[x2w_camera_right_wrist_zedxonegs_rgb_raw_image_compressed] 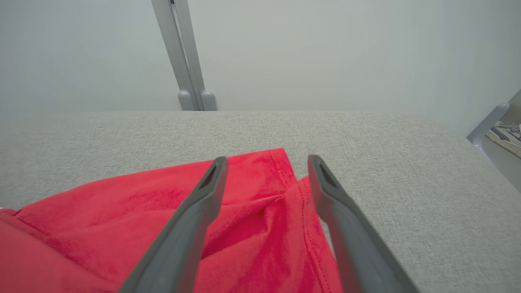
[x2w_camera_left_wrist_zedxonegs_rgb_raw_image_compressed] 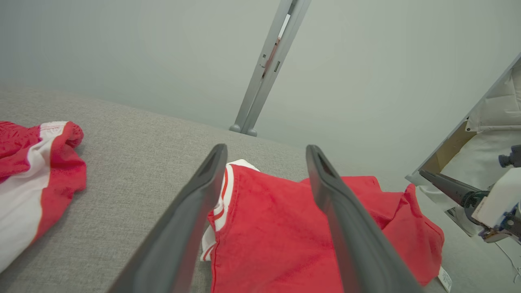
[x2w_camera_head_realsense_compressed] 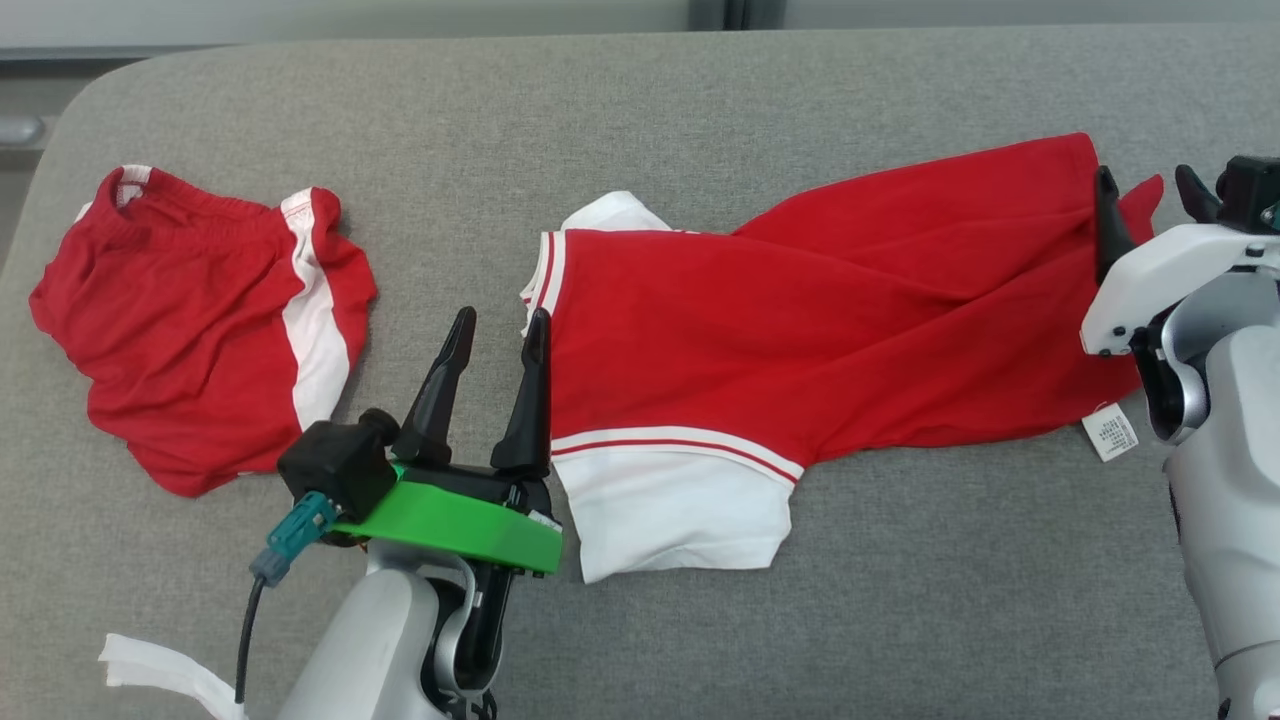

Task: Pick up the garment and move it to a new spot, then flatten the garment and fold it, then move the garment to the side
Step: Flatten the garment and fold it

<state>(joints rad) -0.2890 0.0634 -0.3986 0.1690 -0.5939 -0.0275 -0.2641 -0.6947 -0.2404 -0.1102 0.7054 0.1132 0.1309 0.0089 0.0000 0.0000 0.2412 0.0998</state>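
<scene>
shorts in red and white lie bunched at the left of the gray cushion, well apart from the work. just right of them the left gripper hovers with its fingers spread and nothing between them, right beside the shirt's collar end. the shirt, red with white striped sleeves, lies across the middle and right of the cushion. its long axis runs left to right in the head view, rising a little toward the right, with the collar pointing left and the hem pointing right. at the hem the right gripper stands spread wide, astride the corner and pinching no cloth. a white label sticks out by the near hem corner. the shirt seems set down at its spot and flattening seems in hand: the body is twisted and creased. the next move likely calls for both grippers to pinch opposite ends and pull them apart evenly.
</scene>
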